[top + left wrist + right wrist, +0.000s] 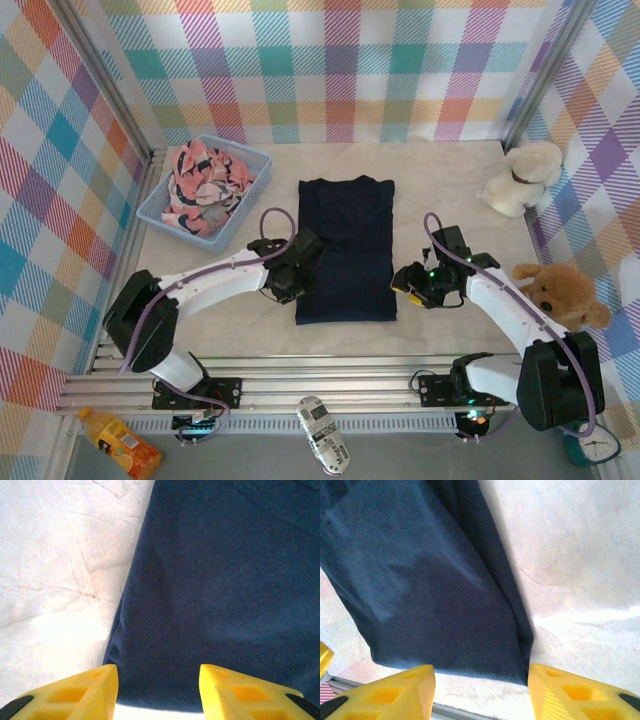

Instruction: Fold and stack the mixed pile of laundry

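The T-shirt [345, 250] lies in the middle of the table [450, 190], folded into a long narrow rectangle with its collar toward the top of the frame. The pink garment [205, 185] sits bunched in the basket [258, 160] at the upper left.

The left gripper [292, 270] hovers at the T-shirt's left edge, low in the frame, and the right gripper [408, 282] is at the right edge opposite. In both wrist views the fingers stand apart with nothing between them. Dark cloth lies under the left pair. The T-shirt's lower corner lies just beside one finger of the right pair.

The sleeves look already tucked in, so the step in hand is probably the crosswise fold, bringing the hem up toward the collar. To do it well, each gripper should come down right at its lower corner and pinch every layer, since a pinch that catches only the top layer would pull the side folds open. Both corners should rise together and travel at the same pace toward the top of the frame, kept taut between the grippers so the hem lands square on the collar edge. The release should come only once the cloth rests flat.
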